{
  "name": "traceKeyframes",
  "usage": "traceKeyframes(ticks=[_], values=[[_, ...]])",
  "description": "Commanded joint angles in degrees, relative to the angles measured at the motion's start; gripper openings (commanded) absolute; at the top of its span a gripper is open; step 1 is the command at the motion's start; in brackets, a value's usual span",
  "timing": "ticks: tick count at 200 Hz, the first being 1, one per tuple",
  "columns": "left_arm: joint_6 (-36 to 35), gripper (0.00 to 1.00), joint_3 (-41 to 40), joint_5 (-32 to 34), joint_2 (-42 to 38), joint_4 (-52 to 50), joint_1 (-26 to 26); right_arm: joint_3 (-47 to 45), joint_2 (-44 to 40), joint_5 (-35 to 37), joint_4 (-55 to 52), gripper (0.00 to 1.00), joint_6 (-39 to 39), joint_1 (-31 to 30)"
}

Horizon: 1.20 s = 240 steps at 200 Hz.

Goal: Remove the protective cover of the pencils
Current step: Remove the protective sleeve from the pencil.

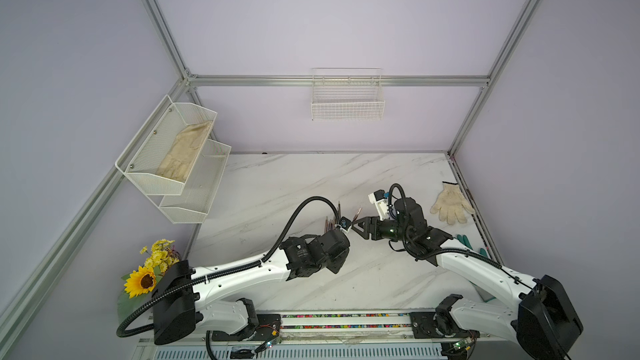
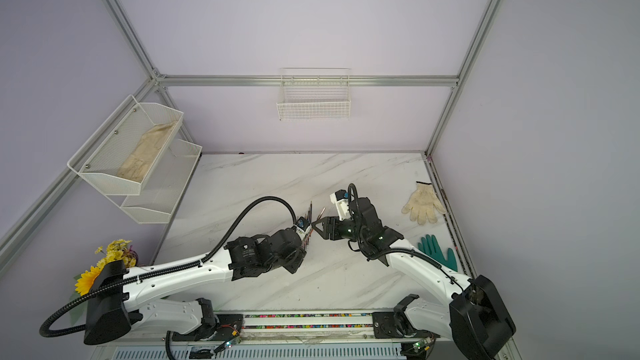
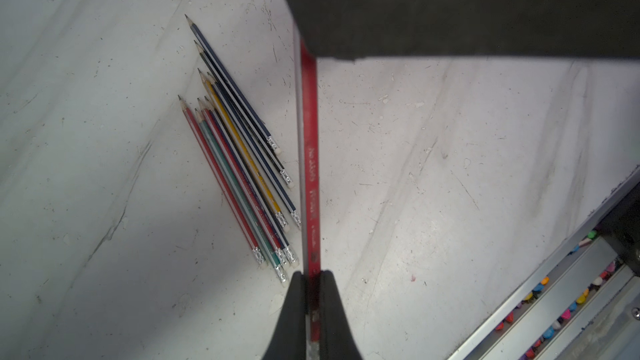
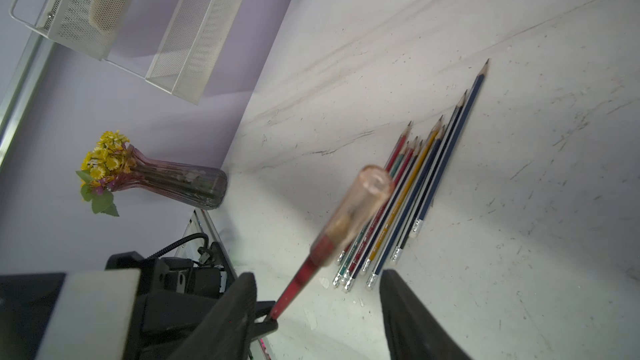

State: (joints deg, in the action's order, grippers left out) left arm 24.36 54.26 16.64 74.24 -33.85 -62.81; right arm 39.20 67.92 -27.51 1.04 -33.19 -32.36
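Left end effector (image 3: 312,277) is clamped on the red pencil (image 3: 310,167) near its eraser end and holds it above the bench (image 3: 467,167). Right end effector (image 4: 317,275) stands part-open, jaws apart on either side of the capped end, with no contact visible on the clear cap (image 4: 360,202). Loose pencils (image 1: 330,223), tips bare, lie on the bench at 9 o'clock of the held one in a top view.

Probable faults:
- Uneven closure. One jaw meeting the round cap first would push the pencil sideways; the long overhang would let it pivot in the clamp.
- Off-axis pull. This could snap the tip inside the cap.
- Tight cap. The pencil could slide out of the clamp instead.
- Weak pinch. The smooth cap could squirt free and drop among the loose pencils.
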Motion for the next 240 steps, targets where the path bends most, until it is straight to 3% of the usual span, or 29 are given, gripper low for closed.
traceKeyframes(ticks=[1,29,40,126,155,240], values=[[-1.24,0.04,3.57,-0.36,-1.23,1.76,-0.33,0.25,0.62,-1.45,5.57,0.55,-1.66,0.02],[-1.29,0.04,3.61,-0.36,-1.18,2.11,-0.33,-0.5,3.1,-6.76,11.95,0.45,-6.09,0.08],[-1.33,0.04,3.74,-0.3,-1.05,2.11,-0.34,-0.81,3.9,-7.95,13.98,0.34,-7.67,0.07],[-1.42,0.08,3.91,-0.13,-1.7,2.07,-0.28,-0.87,3.97,-5.9,12.51,0.0,-8.01,0.03],[-1.07,0.28,3.14,-0.24,-3.24,2.98,-0.32,-1.36,3.78,-6.54,13.62,0.0,-9.29,0.08],[0.29,0.29,0.94,1.14,-5.15,4.03,-0.38,-3.07,6.8,-15.15,24.65,0.0,-16.23,0.09]])
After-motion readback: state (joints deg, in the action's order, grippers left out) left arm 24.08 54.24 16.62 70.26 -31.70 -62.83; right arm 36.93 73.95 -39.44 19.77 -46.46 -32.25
